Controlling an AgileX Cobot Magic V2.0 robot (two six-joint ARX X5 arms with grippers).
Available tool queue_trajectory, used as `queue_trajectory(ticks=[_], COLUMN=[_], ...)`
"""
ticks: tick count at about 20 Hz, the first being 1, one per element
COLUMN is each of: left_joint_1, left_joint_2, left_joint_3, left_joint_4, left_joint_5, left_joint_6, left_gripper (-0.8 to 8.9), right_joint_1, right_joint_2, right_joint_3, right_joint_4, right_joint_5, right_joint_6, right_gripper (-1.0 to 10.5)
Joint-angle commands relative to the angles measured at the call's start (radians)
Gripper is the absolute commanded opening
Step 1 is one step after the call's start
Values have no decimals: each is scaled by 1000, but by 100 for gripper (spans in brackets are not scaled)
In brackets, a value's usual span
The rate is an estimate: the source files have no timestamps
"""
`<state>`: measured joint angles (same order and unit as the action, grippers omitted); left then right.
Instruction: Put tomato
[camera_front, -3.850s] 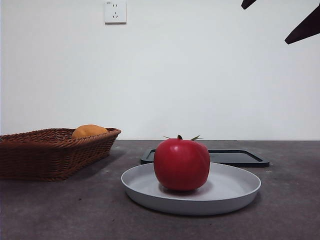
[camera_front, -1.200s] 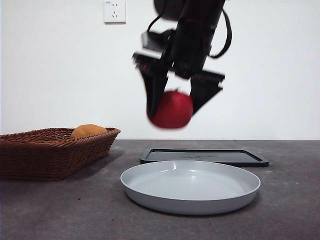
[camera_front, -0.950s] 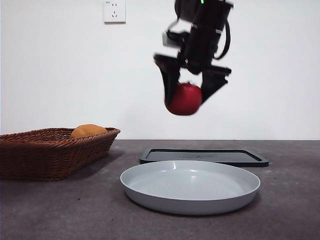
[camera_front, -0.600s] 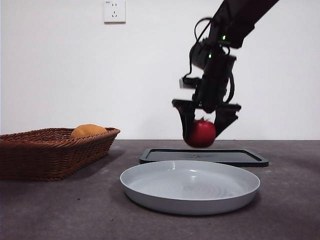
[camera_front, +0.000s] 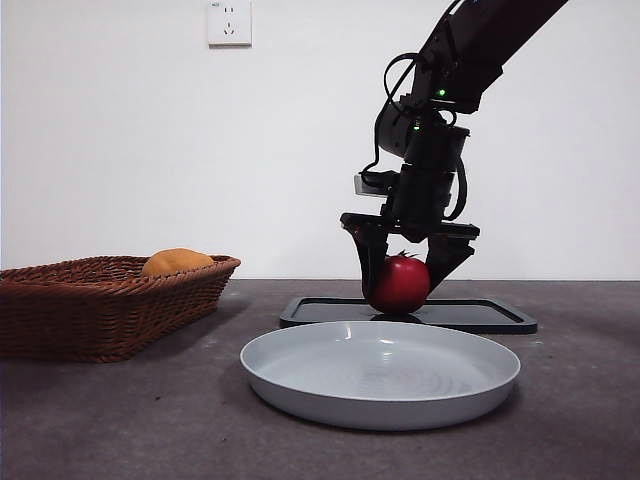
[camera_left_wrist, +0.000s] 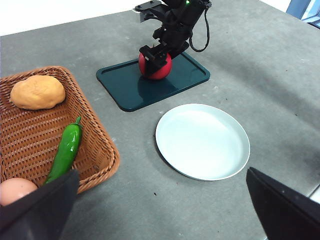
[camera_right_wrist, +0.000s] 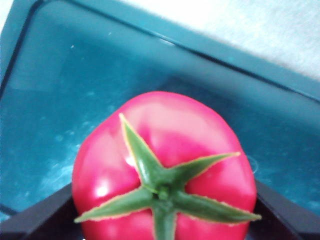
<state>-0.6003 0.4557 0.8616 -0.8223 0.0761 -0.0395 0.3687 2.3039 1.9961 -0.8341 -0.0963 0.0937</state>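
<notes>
Holding the tomato (camera_front: 400, 284) between its two black jaws, the right gripper (camera_front: 404, 268) stands over the dark tray (camera_front: 490, 315), stem side up toward the wrist. The jaws are clamped on opposite flanks of the fruit; the right wrist view shows a jaw at each side of the tomato (camera_right_wrist: 162, 185) with the tray floor (camera_right_wrist: 60, 100) directly beneath.

Status of the task, as judged from the views:
- Pick-up: done. The tomato is in the grasp and clear of the grey plate (camera_front: 380, 375), which lies on the near side of the gripper and holds nothing.
- Transfer: done or nearly so. In the front view the underside of the tomato sits at the level of the tray rim; the left wrist view places the fruit (camera_left_wrist: 155, 66) within the tray (camera_left_wrist: 185, 75), toward its far edge.
- Contact with the tray floor: cannot be confirmed from these views.
- Release: not yet done. Opening the jaws and lifting the arm clear remain.

The wicker basket (camera_front: 100, 300), with the orange-yellow fruit (camera_front: 177, 262) in it, stands well apart to one side of the gripper. The left gripper (camera_left_wrist: 160, 210) waits away from the work, jaws apart and holding nothing.
</notes>
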Motion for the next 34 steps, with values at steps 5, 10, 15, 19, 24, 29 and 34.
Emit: queue_trajectory(ticks=[5,10,15,19,24,29,34], left_joint_1=[-5,-5,-5,-5,-5,-5,-5], left_joint_2=[1,1,0,0,0,0,0], left_joint_3=[7,7,7,7,7,7,7], left_joint_4=[8,8,8,8,8,8,8], left_joint_5=[-2,-2,-2,-2,-2,-2,-2], left_joint_6=[1,1,1,1,1,1,1], left_gripper=[751,751,751,751,751,751,751], right_joint_1=[0,11,53,93,96,104,116], right_joint_2=[26,22,-89,-334,-719,-1091,-1448], right_joint_3=[142,579,604,359,-105,-419,-723], right_joint_4=[-111,-518,-595,-595,-595,-565,-253], right_joint_5=[-16,24,98,250,339,336,211], right_joint_6=[11,11,25,19,18,18,24], right_gripper=[707,706,704,701,701,702,702])
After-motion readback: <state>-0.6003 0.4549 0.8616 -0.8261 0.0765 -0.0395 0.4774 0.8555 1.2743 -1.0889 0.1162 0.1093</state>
